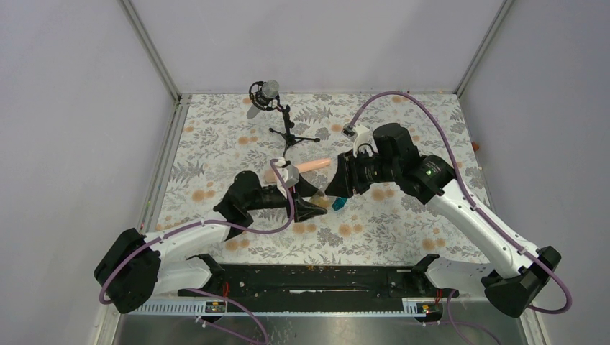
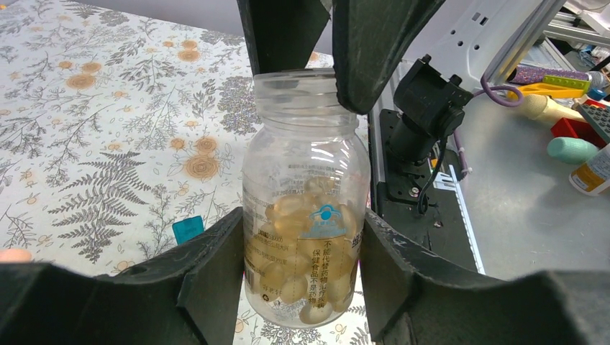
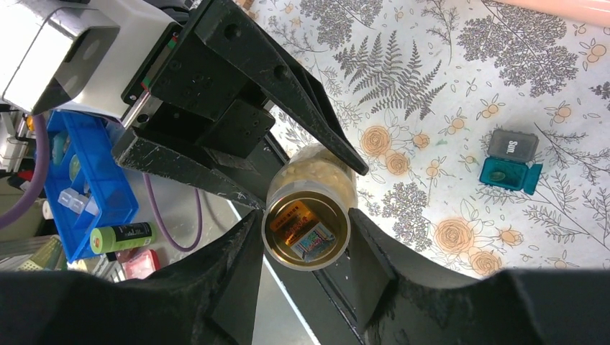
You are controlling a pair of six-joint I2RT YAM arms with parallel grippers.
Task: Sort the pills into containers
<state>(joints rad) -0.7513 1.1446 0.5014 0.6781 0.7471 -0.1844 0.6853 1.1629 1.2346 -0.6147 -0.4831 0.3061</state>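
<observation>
L jaws: clamped on 1 pill bottle (image 2: 302,215) body | R jaws: pinching its neck | 1 teal box (image 3: 507,175) open

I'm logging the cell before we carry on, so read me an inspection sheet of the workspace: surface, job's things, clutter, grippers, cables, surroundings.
Surface: floral tablecloth, lying flat.
Job's things: pill bottle, cap on, part full of pale softgels, held between both arms; teal-and-grey pill box, lid open, on the cloth.
Clutter: peach cylinder lying behind the grippers; microphone on tripod further back.
Grippers: left gripper fingers clamp the bottle's body; right gripper fingers close on its neck.
Cables: purple cable loops along each arm.
Surroundings: white enclosure walls; blue bin beyond the table edge.
</observation>
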